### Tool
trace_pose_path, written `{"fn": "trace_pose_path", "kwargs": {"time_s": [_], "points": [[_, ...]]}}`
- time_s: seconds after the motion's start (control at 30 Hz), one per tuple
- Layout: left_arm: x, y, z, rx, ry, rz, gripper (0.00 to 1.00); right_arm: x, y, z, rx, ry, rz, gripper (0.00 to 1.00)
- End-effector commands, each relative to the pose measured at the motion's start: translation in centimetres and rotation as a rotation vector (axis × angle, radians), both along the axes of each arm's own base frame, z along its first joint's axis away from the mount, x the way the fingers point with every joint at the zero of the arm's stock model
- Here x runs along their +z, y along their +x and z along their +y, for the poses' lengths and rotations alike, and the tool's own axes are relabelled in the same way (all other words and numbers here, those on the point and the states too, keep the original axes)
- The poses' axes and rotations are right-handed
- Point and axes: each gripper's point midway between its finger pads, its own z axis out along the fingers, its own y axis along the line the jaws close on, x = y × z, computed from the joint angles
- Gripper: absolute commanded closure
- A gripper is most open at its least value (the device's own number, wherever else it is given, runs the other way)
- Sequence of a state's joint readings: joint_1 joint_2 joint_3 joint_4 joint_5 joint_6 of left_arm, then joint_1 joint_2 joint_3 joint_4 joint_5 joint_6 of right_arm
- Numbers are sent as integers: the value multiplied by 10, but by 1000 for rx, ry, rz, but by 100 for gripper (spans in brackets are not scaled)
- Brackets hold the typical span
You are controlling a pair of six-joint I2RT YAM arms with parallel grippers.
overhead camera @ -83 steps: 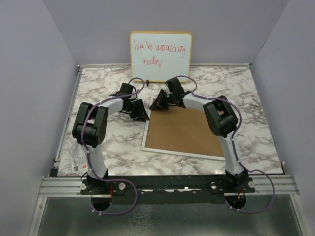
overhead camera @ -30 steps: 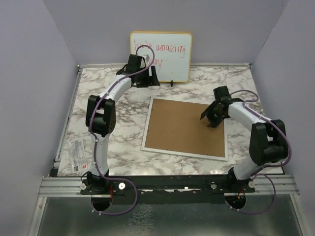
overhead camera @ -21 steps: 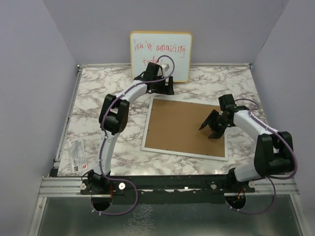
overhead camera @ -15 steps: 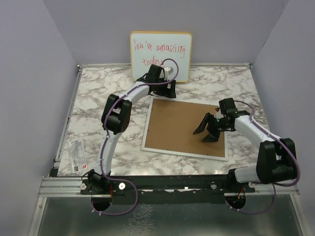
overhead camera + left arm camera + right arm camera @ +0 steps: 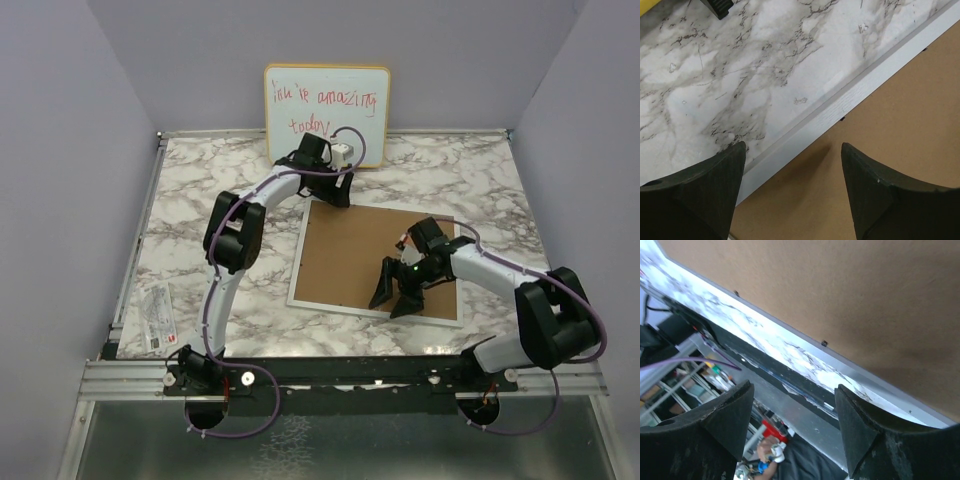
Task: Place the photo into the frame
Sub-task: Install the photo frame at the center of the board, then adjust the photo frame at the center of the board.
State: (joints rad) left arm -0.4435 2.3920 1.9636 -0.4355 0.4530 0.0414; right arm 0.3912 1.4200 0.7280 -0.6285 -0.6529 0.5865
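The frame (image 5: 296, 272) lies face down on the marble table, its thin white rim showing around the brown backing board (image 5: 355, 255) that fills it. The photo is hidden. My left gripper (image 5: 337, 192) hovers open over the frame's far edge near its left corner; in the left wrist view the gripper (image 5: 792, 146) straddles the rim (image 5: 850, 100) and the board (image 5: 900, 115), holding nothing. My right gripper (image 5: 392, 303) hangs open and empty over the frame's near edge. In the right wrist view the gripper (image 5: 792, 387) points past the rim (image 5: 860, 370) toward the table's front.
A wood-edged whiteboard (image 5: 327, 110) with red handwriting stands at the back, its black foot (image 5: 720, 6) close to my left gripper. A clear plastic packet (image 5: 158, 318) lies at the near left. The metal rail (image 5: 340, 375) runs along the front edge.
My left gripper moved to the frame's far edge. My right gripper moved from the board's right side to its near edge, jaws spreading wider.
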Motion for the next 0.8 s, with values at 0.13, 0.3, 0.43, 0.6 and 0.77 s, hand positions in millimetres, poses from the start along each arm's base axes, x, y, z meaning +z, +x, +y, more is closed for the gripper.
{"fn": "trace_pose_path", "kwargs": {"time_s": [0.13, 0.3, 0.43, 0.6, 0.77], "points": [[-47, -48, 27, 0, 112, 200, 28, -30, -29, -3, 85, -64, 62, 29], [-48, -60, 35, 18, 126, 232, 33, -55, -7, -24, -20, -268, 17, 29], [-45, -87, 45, 23, 126, 286, 37, -61, 20, -39, -159, -393, -58, 30], [-37, -121, 59, 82, 120, 330, 48, -64, 45, -59, -279, -505, -112, 31], [-34, -161, 69, 88, 128, 365, 51, -61, 57, -63, -407, -511, -128, 33]]}}
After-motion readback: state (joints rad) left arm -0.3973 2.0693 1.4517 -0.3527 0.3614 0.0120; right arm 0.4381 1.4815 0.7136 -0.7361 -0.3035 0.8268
